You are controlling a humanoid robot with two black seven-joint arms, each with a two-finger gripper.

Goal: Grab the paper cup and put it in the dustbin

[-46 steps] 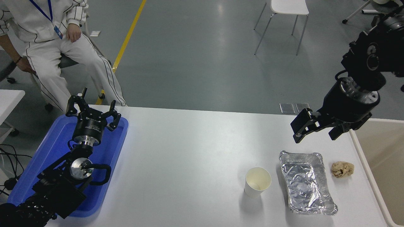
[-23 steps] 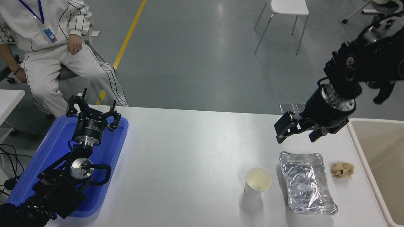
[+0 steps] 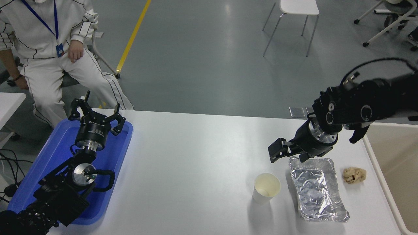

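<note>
One paper cup (image 3: 266, 188) stands upright, mouth up, on the table (image 3: 196, 169)

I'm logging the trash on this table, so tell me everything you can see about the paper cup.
The paper cup is small, plain white and tapered, with a rolled rim and a cream inside that looks empty. It stands upright, mouth up, on the white table, just left of the foil tray, apart from it. Nothing grips or touches it.

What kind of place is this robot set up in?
Probably a robotics lab or test hall: a bare grey floor with a yellow line, a person with a lanyard sitting by the white table, and rolling chair bases at the far right.
</note>
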